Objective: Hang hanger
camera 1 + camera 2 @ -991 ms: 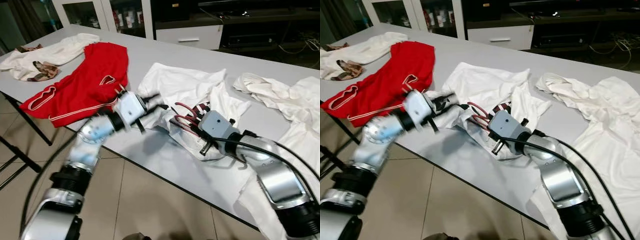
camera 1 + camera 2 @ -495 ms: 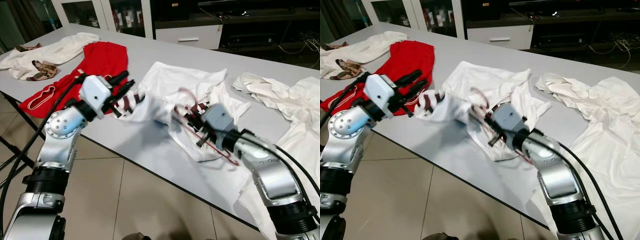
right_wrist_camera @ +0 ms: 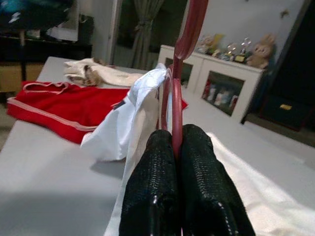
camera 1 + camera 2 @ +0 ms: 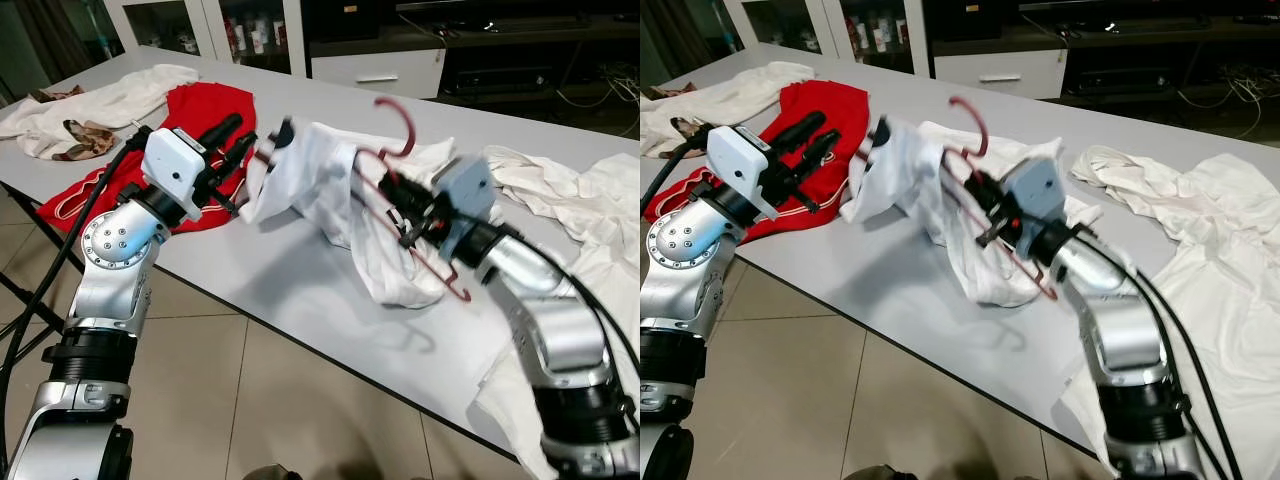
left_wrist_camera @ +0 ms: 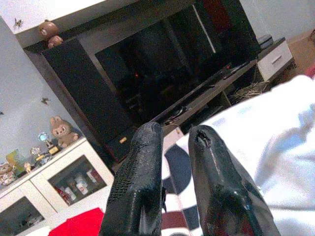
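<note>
Floor tiles (image 4: 290, 390) lay nearest me, below the front edge of the table (image 4: 300, 290). Above that edge my right hand (image 4: 408, 212) was clenched on the red hanger (image 4: 385, 160); through the right wrist camera I saw both black fingers (image 3: 152, 196) pressed against the hanger's stem. I had the hanger raised off the table, hook uppermost, with a white shirt (image 4: 330, 195) draped over it and its lower folds trailing down to the table. On the left side of the table my left hand (image 4: 240, 150) reached toward the shirt's lifted corner. Its fingers (image 5: 138, 187) stood slightly parted, and a striped edge of cloth showed between them in the left wrist view, though I could not tell whether they actually touched it. Just behind that hand a red garment (image 4: 190, 135) lay flat on the table. More white clothing (image 4: 570, 190) was heaped on the table's right side, and a cream garment (image 4: 100, 105) sat at the far left corner. Beyond the table stood a white cabinet (image 4: 380, 65).
</note>
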Available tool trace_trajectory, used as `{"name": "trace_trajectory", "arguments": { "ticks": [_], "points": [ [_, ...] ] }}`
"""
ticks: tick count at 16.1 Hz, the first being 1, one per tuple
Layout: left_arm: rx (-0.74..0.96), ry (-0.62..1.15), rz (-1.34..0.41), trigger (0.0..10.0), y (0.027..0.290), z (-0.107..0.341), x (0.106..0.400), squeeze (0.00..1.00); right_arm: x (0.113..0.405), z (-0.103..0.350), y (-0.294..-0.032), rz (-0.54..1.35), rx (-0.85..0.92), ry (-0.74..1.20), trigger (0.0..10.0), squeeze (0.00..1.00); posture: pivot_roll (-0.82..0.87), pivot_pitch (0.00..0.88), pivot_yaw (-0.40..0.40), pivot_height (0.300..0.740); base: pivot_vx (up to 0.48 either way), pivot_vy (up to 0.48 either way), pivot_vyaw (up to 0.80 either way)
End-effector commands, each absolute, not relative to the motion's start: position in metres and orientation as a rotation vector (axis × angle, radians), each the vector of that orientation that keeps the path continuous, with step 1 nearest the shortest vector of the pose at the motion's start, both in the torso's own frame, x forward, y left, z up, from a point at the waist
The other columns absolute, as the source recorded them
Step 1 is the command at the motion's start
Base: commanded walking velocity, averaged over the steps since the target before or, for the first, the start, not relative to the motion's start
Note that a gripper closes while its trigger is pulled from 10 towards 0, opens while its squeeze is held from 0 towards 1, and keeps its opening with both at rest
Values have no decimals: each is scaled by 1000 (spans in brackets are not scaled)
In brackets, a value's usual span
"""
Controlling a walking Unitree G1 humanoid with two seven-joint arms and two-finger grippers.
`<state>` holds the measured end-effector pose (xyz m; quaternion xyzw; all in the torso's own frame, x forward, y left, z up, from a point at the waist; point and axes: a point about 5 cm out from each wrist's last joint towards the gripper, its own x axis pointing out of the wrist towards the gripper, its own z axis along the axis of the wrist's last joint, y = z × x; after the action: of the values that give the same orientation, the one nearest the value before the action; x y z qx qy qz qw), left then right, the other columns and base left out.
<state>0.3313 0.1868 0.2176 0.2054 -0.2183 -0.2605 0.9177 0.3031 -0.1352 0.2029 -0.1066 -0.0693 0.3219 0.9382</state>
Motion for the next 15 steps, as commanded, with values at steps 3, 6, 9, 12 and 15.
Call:
{"name": "trace_trajectory", "arguments": {
  "ticks": [3, 6, 9, 12, 15],
  "points": [
    [469, -448, -511, 10000, 191, 220, 332, 0, 312, 229, -141, 649, -164, -215, 10000, 0, -98, 0, 95, 736, 0, 0, 0],
    [489, -429, -498, 10000, 191, 210, 334, 1000, 302, 235, -136, 768, -223, -245, 10000, 0, -92, 0, 87, 736, 0, 0, 0],
    [593, -389, -602, 10000, 181, 197, 331, 1000, 298, 233, -137, 816, -272, -231, 10000, 0, -90, 0, 82, 736, 0, 0, 0],
    [539, -278, -583, 10000, 174, 172, 339, 0, 298, 246, -139, 831, -226, -264, 10000, 0, -92, 0, 82, 736, 0, 0, 0],
    [572, -261, -502, 10000, 167, 164, 348, 0, 289, 248, -134, 905, -215, -286, 10000, 0, -92, 0, 82, 736, 0, 0, 0]
  ]
}}
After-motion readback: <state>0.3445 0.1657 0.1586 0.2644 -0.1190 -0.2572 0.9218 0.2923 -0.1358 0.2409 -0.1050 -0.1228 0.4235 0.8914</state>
